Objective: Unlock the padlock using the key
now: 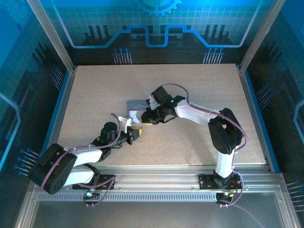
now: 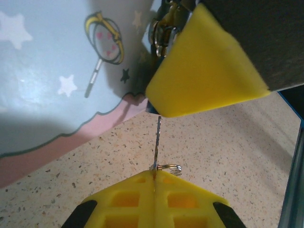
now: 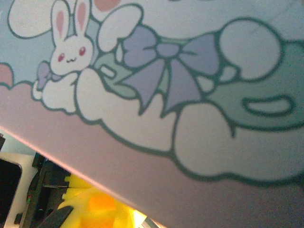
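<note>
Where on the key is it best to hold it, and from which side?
Grip the key by its head, beside the small ring, from behind. Its thin flat blade points forward, so pads on both faces, as the left gripper does, leave the blade free.

Left arm point(image 1: 85, 154) stretches low and forward, left gripper point(image 2: 154, 176) pinched tight on the key point(image 2: 157, 142). Right arm point(image 1: 199, 113) folds in leftward, right gripper point(image 1: 150, 118) facing it, tips close.
</note>
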{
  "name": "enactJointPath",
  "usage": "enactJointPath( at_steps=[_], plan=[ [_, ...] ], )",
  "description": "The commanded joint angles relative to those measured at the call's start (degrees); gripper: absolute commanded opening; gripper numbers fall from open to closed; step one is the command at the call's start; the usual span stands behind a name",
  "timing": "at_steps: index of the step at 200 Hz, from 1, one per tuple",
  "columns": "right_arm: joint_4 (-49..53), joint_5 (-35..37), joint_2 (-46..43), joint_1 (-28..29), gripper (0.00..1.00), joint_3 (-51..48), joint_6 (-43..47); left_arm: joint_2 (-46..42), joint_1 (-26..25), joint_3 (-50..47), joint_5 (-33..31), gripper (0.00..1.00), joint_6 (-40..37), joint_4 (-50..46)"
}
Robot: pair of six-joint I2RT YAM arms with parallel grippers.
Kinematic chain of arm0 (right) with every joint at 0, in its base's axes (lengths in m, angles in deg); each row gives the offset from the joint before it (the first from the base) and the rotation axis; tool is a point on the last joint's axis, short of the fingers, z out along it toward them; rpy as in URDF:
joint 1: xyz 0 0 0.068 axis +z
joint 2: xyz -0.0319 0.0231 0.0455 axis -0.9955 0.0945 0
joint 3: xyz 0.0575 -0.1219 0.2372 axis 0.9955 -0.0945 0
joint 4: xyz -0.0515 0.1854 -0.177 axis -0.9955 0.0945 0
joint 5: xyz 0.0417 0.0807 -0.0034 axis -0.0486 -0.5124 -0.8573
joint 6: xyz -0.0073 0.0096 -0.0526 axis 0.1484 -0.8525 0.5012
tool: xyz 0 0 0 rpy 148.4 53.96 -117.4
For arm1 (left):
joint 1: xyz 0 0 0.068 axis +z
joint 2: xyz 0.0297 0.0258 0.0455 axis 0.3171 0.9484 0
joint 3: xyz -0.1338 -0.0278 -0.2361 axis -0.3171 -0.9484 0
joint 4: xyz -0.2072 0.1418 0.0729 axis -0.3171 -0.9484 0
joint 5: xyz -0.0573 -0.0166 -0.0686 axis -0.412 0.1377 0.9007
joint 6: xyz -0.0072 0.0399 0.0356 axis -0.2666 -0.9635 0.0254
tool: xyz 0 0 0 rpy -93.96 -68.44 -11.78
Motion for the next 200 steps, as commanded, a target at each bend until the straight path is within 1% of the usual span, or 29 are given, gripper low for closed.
enactJointPath(
  at_steps=[1, 51, 72, 126, 165, 200],
  plan=[
    [-1.79, -2.51, -2.52, -0.78, 0.0, -0.54, -0.53, 1.96, -0.14, 1.17, 0.35, 0.0, -0.25, 4.57],
    [-2.96, -3.17, -2.19, -1.56, 0.0, -1.26, -0.49, 6.36, 0.61, -0.75, 1.78, 0.0, 3.3, 13.34],
    [-2.93, -2.99, -2.36, -1.56, 0.0, -1.26, -0.18, 7.27, 0.98, -1.11, 2.59, 0.0, 4.37, 15.65],
    [-3.56, -2.49, -3.04, -1.41, 0.0, -2.19, -0.72, 6.98, 1.67, -1.13, 4.05, 0.0, 4.84, 15.91],
    [-3.48, -2.21, -3.1, -1.46, 0.0, -2.76, -0.47, 6.18, 3.05, -2.41, 4.42, 0.0, 5.09, 16.35],
    [-2.96, -3.12, -3.1, -1.64, 0.0, -2.07, -0.4, 6.17, 3.09, -2.66, 5.0, 0.0, 3.06, 15.16]
  ],
)
